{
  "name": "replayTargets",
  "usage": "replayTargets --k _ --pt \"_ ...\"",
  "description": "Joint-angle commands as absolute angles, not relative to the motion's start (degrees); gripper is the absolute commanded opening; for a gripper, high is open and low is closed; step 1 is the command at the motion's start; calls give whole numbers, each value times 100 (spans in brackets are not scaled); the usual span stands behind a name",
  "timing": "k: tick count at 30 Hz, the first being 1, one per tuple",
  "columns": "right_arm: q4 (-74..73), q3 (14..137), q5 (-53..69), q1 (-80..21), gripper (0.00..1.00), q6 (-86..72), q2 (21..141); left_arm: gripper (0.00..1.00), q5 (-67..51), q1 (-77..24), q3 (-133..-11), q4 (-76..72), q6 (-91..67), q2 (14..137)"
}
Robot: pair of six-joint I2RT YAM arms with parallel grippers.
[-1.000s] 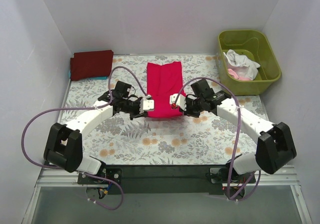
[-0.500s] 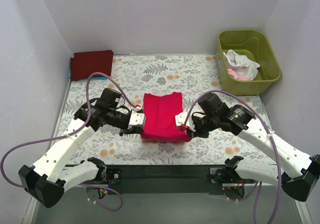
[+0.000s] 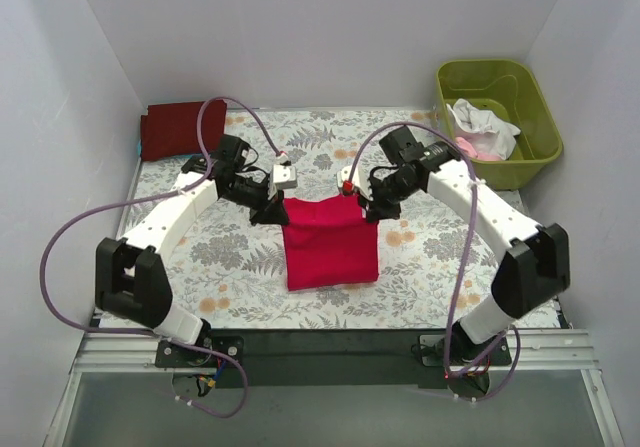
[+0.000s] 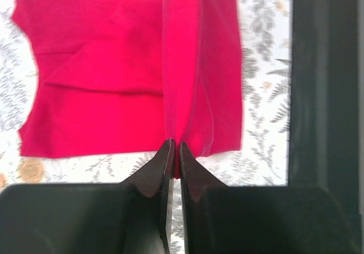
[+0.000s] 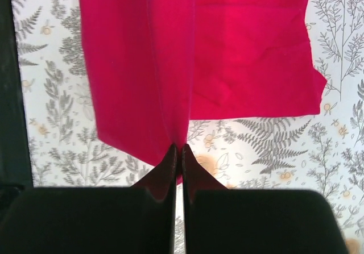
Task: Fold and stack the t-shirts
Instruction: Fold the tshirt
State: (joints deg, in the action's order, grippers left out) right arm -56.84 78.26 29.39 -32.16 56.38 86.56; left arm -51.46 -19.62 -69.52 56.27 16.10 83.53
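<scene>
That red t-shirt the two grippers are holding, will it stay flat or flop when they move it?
Probably floppy: the red t-shirt hangs limp from the left gripper and right gripper, its lower part lying on the table cloth. Likely light, since two thin side-edge pinches carry it.

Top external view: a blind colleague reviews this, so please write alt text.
The left gripper and right gripper each pinch a side edge of the crimson t-shirt over the floral table cloth. A maroon shirt lies far left.
</scene>
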Motion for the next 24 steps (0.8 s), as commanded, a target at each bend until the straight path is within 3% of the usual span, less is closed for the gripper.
replayTargets --k 1,12,18,24 --pt "-5783 8435 3182 -2954 1 6222 9400 0 -5265 -1680 -7400 5134 1714 8840" --pt "-5371 10142 3322 -2637 1 5863 11864 0 -4755 -1371 -7234 3684 1178 10467" --pt "-4879 9407 3261 -2645 1 5616 12164 0 -4403 -1380 -7154 3349 923 10925" --pt "-4526 8316 3357 -2768 1 5353 11603 0 -4535 -1590 -6611 3849 1098 10435"
